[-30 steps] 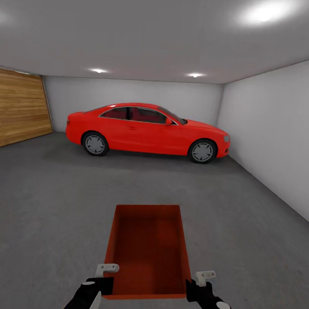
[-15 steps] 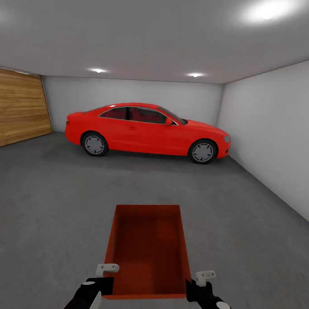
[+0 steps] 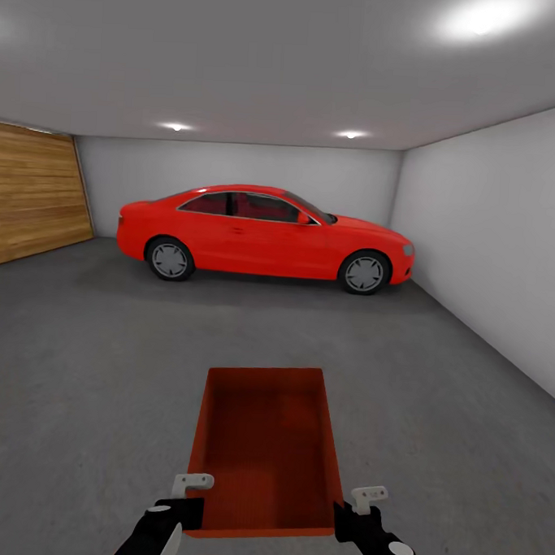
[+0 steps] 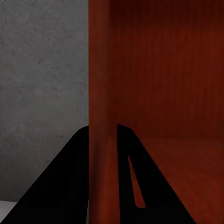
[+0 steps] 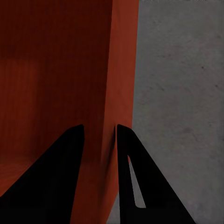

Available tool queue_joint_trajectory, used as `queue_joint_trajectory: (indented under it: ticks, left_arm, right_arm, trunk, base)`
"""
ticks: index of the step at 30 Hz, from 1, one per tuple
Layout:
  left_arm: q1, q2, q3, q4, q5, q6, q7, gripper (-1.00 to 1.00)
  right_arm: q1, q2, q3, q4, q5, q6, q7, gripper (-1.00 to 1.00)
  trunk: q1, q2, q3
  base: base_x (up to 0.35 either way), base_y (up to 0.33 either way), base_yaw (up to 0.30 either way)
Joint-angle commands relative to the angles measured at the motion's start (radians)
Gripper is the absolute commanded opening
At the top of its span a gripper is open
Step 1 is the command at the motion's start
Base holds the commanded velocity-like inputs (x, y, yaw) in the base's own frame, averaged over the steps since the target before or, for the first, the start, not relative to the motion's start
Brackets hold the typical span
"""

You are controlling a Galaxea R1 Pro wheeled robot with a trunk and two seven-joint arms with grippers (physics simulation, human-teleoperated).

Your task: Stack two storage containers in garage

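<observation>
So we're in the garage now with one storage container (image 3: pixel 264 452) held out in front of us, open top up, carried between both arms. Going left to right: the left gripper (image 3: pixel 191 494) is clamped on the container's left wall near the close corner. In the left wrist view (image 4: pixel 102 135) the two dark fingers straddle the thin orange-red wall (image 4: pixel 100 93), one inside and one outside. The right gripper (image 3: pixel 363 503) does the same on the right wall, with a gap between the inner finger and the wall in the right wrist view (image 5: pixel 100 133).

Progress-wise, we'd say this bin has made the trip but isn't set down for sure; we can't tell if it touches the floor (image 3: pixel 86 365). The second bin is yet to be stacked, as far as we can judge.

The floor is dark grey speckled concrete. There's a wood-panel door (image 3: pixel 34 191) on the left, a red car (image 3: pixel 263 236) parked across the back, and a plain white wall (image 3: pixel 491 240) on the right.
</observation>
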Motion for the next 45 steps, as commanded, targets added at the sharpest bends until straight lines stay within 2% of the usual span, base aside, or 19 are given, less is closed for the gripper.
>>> queue_joint_trajectory:
  ticks: [1,27,40,45]
  left_arm:
    - [0.0,0.05,0.013,0.0,-0.02,0.009,0.02,-1.0]
    - [0.0,0.05,0.013,0.0,-0.02,0.008,0.02,-1.0]
    - [0.0,0.05,0.013,0.0,-0.02,0.008,0.02,-1.0]
    - [0.0,0.05,0.013,0.0,-0.02,0.008,0.02,-1.0]
  right_arm:
    - [0.0,-0.002,0.016,-0.004,0.004,-0.011,0.017,-1.0]
    - [0.0,-0.002,0.017,-0.004,0.004,-0.013,0.017,-1.0]
    - [0.0,-0.002,0.016,-0.004,0.004,-0.013,0.017,-1.0]
    - [0.0,-0.002,0.016,-0.004,0.004,-0.013,0.017,-1.0]
  trunk:
    - [0.0,-0.001,0.0]
    - [0.0,-0.001,0.0]
    - [0.0,-0.001,0.0]
    - [0.0,-0.001,0.0]
  base:
    - [0.0,0.0,0.0]
    - [0.003,0.018,0.0]
    - [0.261,0.0,0.0]
    - [0.087,0.0,0.0]
